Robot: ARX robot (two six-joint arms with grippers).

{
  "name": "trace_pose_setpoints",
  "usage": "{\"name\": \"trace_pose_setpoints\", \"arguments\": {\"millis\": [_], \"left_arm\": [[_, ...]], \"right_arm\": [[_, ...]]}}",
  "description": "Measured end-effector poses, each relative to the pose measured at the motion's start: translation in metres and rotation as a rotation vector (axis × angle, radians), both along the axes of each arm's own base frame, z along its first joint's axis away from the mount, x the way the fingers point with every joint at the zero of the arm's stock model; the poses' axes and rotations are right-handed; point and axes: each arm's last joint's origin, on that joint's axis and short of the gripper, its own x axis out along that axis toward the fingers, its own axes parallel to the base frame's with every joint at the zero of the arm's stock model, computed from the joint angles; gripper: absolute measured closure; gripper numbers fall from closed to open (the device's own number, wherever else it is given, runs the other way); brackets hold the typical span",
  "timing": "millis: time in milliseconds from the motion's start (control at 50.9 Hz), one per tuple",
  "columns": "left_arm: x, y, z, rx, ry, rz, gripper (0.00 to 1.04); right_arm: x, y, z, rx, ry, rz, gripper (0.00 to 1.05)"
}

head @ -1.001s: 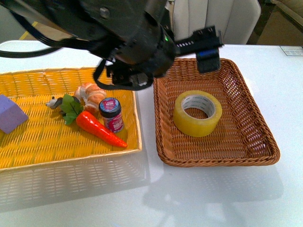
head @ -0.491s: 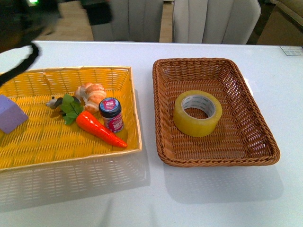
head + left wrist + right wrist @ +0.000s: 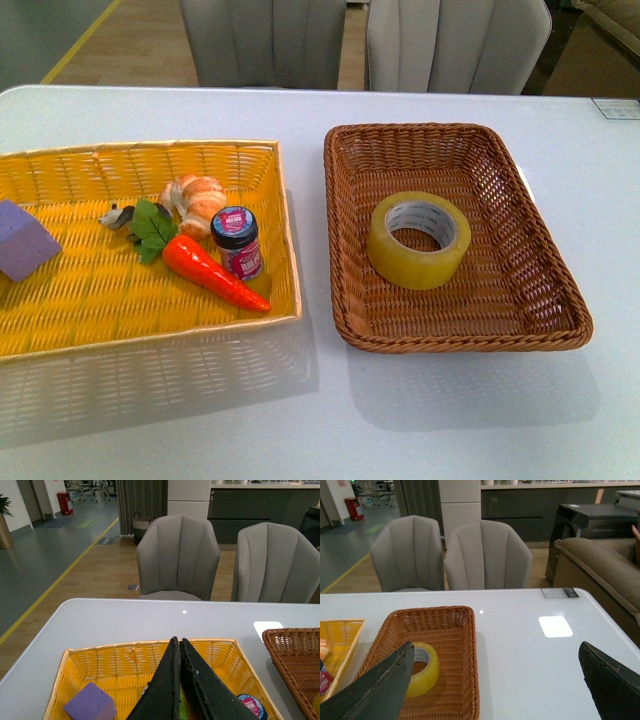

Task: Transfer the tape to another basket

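The yellowish tape (image 3: 418, 240) lies flat in the middle of the brown wicker basket (image 3: 545, 300) on the right of the table; the right wrist view also shows the tape (image 3: 427, 672) inside the basket (image 3: 457, 630). Neither arm appears in the front view. My left gripper (image 3: 179, 642) is shut with nothing between its fingers, high above the yellow basket (image 3: 100, 657). My right gripper (image 3: 495, 652) is open wide, raised above the table beside the brown basket, well clear of the tape.
The yellow basket (image 3: 60, 330) on the left holds a carrot (image 3: 210, 270), a small jar (image 3: 236, 240), a croissant (image 3: 195, 198) and a purple block (image 3: 22, 240). Two grey chairs (image 3: 455, 40) stand behind the table. A white card (image 3: 615, 106) lies at the far right.
A dark arm that filled the upper left of the front view has pulled back out of sight. The tape and both baskets have stayed put.
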Motion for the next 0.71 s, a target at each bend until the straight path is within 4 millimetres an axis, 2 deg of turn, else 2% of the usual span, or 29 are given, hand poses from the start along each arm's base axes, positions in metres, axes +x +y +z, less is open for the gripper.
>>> {"name": "trace_pose_setpoints", "arguments": {"millis": [353,707], "left_arm": [[-0.034,0.018,0.0,0.003,0.006,0.004,1.03],[-0.057,0.032,0.001,0.002,0.0,0.003,1.03]], "right_arm": [[0.0,0.0,0.0,0.0,0.0,0.0,0.09],[0.0,0.0,0.0,0.0,0.0,0.0,0.09]]}}
